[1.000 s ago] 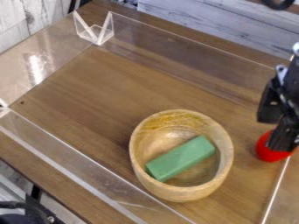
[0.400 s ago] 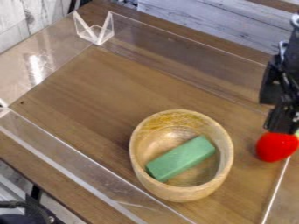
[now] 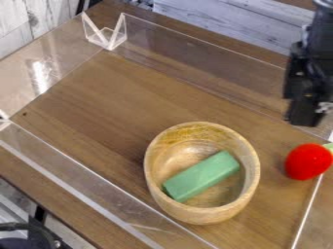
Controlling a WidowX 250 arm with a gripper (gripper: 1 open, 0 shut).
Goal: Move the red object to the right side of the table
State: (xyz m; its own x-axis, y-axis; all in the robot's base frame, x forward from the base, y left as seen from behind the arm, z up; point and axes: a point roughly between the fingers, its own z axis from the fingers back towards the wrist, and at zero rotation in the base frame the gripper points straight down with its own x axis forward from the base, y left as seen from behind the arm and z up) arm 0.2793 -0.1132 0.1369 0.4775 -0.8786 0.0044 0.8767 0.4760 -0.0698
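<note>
The red object (image 3: 309, 160), a small round toy fruit with a bit of green at its upper right, lies on the wood-grain table (image 3: 143, 97) near the right edge. My gripper (image 3: 307, 119) hangs above and behind it, pointing down, clear of the fruit with a gap between them. Nothing is in the gripper. Its dark fingers blur into one block, so whether they stand open or shut is not visible.
A round light wooden bowl (image 3: 158, 154) holding a green rectangular block (image 3: 202, 176) sits just left of the red fruit. Low clear acrylic walls (image 3: 78, 185) border the table. A small clear stand (image 3: 104, 31) is at the far left corner.
The gripper, earlier down around the red fruit, has let go and risen up and away from it. The fruit stays at the right edge.
</note>
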